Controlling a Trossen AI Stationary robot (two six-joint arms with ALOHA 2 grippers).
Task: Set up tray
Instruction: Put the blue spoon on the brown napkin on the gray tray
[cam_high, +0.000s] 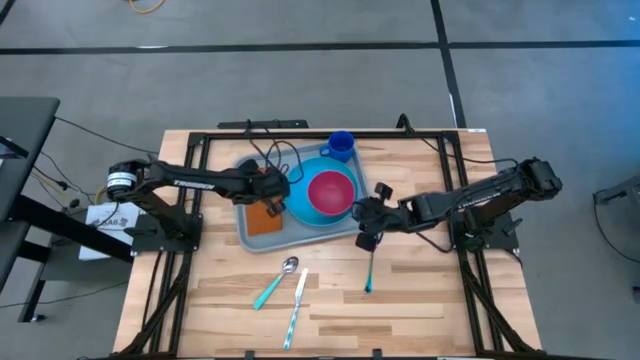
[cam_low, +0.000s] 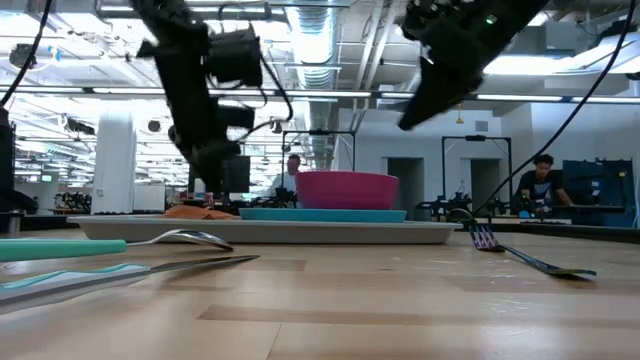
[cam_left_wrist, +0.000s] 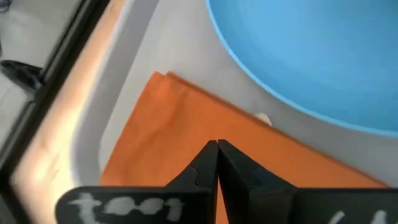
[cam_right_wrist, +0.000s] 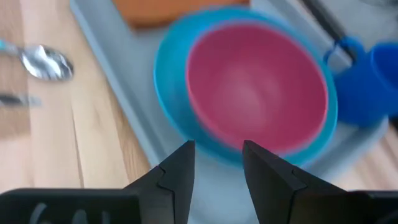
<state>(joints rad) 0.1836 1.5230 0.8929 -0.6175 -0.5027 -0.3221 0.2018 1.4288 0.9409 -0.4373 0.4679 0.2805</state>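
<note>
On the wooden table (cam_high: 420, 300), the tray (cam_high: 250, 238) holds plate, bowl and napkin while cutlery waits outside; left gripper (cam_left_wrist: 217, 163) clenched empty, right gripper (cam_right_wrist: 217, 163) released.

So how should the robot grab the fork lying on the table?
Best bet: grip the fork at its teal handle, coming straight down from above. It lies flat on the wooden table, clear of the tray, handle pointing away from it, so the jaws can straddle the thin handle across its width. The right gripper, jaws open, hovers nearest.
</note>
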